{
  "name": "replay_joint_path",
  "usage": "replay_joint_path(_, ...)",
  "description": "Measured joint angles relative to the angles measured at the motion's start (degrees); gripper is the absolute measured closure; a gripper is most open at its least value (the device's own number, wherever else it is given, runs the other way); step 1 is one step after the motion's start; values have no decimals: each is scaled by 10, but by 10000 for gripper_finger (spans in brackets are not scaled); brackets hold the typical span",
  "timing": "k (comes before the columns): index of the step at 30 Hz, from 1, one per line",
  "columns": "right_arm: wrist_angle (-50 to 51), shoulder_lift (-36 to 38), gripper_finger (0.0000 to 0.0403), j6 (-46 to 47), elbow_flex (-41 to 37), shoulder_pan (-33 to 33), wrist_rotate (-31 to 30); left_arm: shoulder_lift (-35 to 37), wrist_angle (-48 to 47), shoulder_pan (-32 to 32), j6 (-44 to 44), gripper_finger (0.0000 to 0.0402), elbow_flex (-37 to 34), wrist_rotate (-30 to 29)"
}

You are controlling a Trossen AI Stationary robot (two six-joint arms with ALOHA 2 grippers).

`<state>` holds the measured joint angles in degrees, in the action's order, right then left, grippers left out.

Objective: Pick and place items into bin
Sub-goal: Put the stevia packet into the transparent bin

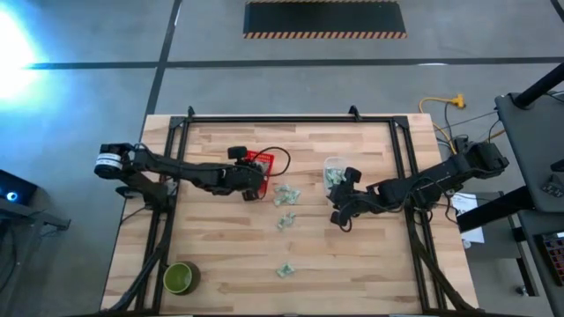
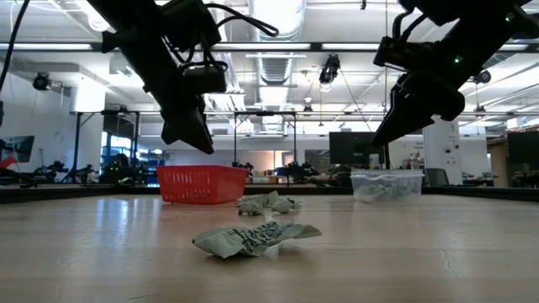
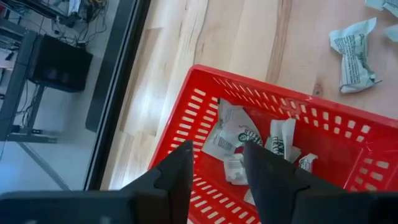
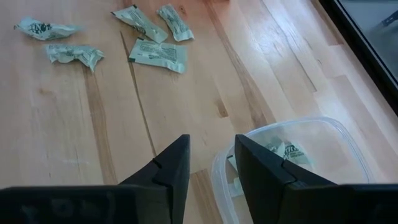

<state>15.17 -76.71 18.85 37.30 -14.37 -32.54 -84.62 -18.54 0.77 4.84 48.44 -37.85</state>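
Several pale green-and-white packets lie flat on the wooden table (image 1: pixel 286 195), (image 1: pixel 285 270), (image 4: pixel 157 53), and one crumpled packet (image 2: pixel 253 238) lies nearest in the low view. More packets (image 3: pixel 239 134) lie inside the red basket (image 1: pixel 263 162). My left gripper (image 3: pixel 217 158) hovers open above the basket's near-left part (image 2: pixel 195 139) and holds nothing. My right gripper (image 4: pixel 211 152) is open and raised (image 2: pixel 386 135) beside a clear plastic tub (image 4: pixel 292 149), with nothing between its fingers. That tub also has packets in it.
A round green bowl (image 1: pixel 181 278) stands near the table's near-left corner. The clear tub (image 1: pixel 333 167) stands right of the basket, toward the far side. A black frame (image 1: pixel 291 120) runs along the table's edges. Bare wood lies between the scattered packets and the near edge.
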Motion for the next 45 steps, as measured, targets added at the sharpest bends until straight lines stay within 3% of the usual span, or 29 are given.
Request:
replay_joint_path(7, -108, 0, 287, -62, -4, 0, 33, 7, -6, -26, -1, 274, 24, 18)
replay_joint_path(14, -246, -7, 286, -154, -12, 0, 200, 37, -13, -90, -6, 274, 38, 102)
replay_joint_path(18, -330, -49, 286, -206, -14, 0, 284, 42, -15, -138, -39, 274, 35, 143)
replay_joint_path(22, -383, -108, 287, -234, -7, 1, 282, 41, -14, -191, -58, 274, 22, 146)
replay_joint_path(31, -385, -219, 287, -249, 52, 30, 276, 41, -15, -279, -106, 274, -1, 147)
replay_joint_path(38, -376, -267, 284, -249, 78, 51, 283, 41, -15, -302, -120, 274, -2, 147)
replay_joint_path(45, -370, -285, 251, -239, 83, 55, 287, 41, -15, -303, -121, 274, -2, 146)
